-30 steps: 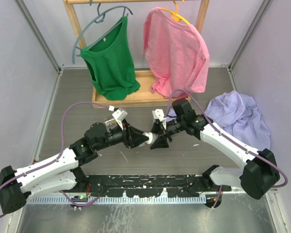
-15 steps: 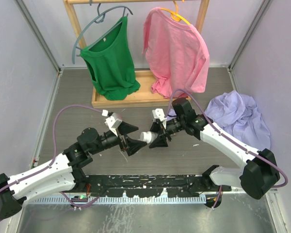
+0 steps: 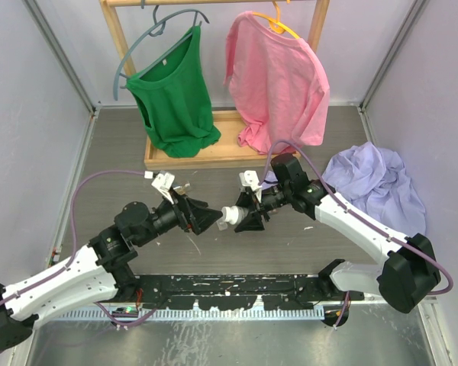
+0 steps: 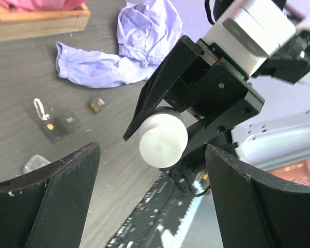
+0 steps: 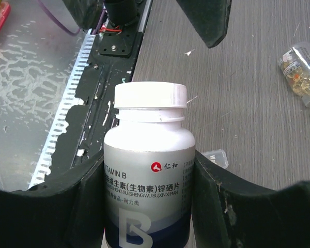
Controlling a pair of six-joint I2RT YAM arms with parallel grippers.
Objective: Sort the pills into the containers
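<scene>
My right gripper (image 5: 149,178) is shut on a white vitamin B bottle (image 5: 148,165) and holds it level above the table, its white cap (image 4: 163,138) still on and pointing left. My left gripper (image 4: 154,151) stands open just short of the cap, with nothing between its fingers (image 3: 204,219). In the top view the bottle (image 3: 229,215) hangs between the two grippers. Tiny dark tubs (image 4: 67,122) and a clear one (image 4: 35,163) lie on the table below. A clear vial of yellowish pills (image 5: 301,72) lies on its side, and a small clear tub (image 5: 216,156) sits by the right finger.
A purple cloth (image 3: 378,183) is heaped at the right. At the back, a wooden rack base (image 3: 214,156) carries a green shirt (image 3: 172,99) and a pink shirt (image 3: 278,80). A black rail (image 3: 229,293) runs along the near edge.
My left gripper has let go of the bottle's cap, opened and drawn back to the left. The right gripper and the bottle have stayed in place.
</scene>
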